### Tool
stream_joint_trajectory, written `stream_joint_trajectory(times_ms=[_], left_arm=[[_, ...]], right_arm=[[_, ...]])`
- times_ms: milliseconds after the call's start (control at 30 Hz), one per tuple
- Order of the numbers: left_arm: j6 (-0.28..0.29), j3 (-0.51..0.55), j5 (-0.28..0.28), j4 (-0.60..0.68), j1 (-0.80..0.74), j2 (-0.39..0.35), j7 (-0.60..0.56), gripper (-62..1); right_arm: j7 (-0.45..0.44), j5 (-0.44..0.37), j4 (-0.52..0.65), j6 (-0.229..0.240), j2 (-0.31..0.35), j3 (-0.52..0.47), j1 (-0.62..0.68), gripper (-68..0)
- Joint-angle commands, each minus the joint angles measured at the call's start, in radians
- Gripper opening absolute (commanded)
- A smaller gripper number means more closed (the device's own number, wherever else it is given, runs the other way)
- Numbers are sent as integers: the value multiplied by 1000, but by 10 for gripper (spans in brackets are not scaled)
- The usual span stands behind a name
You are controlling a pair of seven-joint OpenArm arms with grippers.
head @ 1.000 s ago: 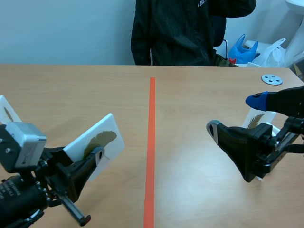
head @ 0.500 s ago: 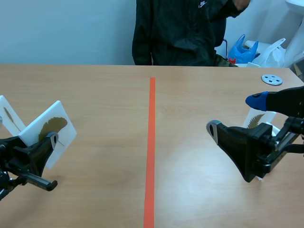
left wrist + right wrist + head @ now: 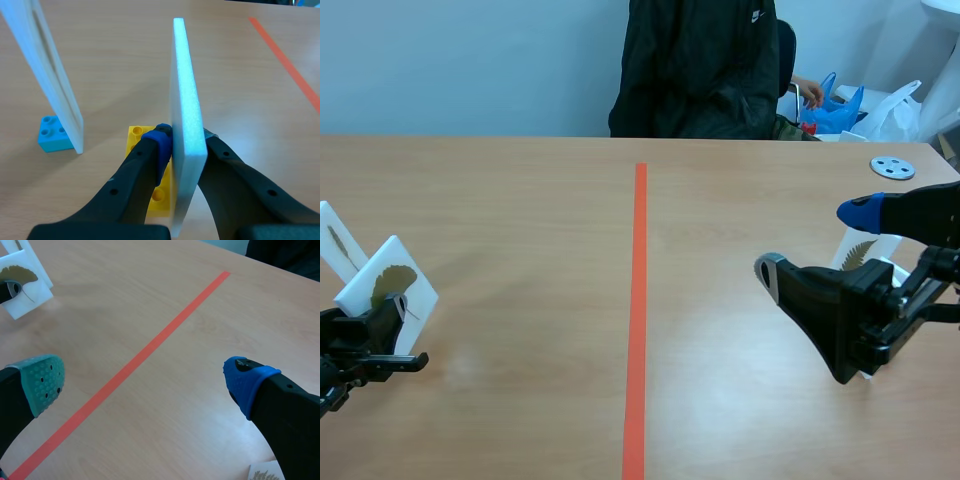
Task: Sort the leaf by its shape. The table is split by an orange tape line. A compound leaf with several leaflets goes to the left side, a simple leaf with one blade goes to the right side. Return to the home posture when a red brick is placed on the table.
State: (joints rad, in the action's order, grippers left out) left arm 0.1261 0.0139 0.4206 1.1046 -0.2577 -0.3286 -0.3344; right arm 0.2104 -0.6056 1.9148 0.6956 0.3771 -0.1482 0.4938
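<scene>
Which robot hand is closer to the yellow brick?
Left. The left gripper, shut on the white leaf card, is right over the yellow brick. The right gripper sits open far off, across the orange tape line.

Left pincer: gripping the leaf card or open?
Shut. The left pincer clamps the leaf card: the left wrist view shows the card edge-on, pressed between both fingers, with a yellow brick under them.
</scene>
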Motion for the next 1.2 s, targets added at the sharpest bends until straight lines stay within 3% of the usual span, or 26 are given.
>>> stream_joint_trajectory(times_ms=[0, 533, 867, 1033, 1167], left_arm=[[-10, 10, 6, -8, 24, -2, -41, -552], [-11, 34, 18, -190, 76, -1, -159, -552], [-9, 34, 18, -209, 78, -2, -169, -551], [-9, 34, 18, -211, 72, -2, -163, -486], [-9, 34, 18, -211, 72, -2, -163, -486]], right_arm=[[-18, -8, 2, 0, 11, -4, -12, 4], [-14, -8, 2, 0, 11, -4, -12, 4], [-15, -8, 2, 0, 11, -4, -12, 4], [-15, -8, 2, 0, 11, -4, -12, 4], [-15, -8, 2, 0, 11, -4, -12, 4]])
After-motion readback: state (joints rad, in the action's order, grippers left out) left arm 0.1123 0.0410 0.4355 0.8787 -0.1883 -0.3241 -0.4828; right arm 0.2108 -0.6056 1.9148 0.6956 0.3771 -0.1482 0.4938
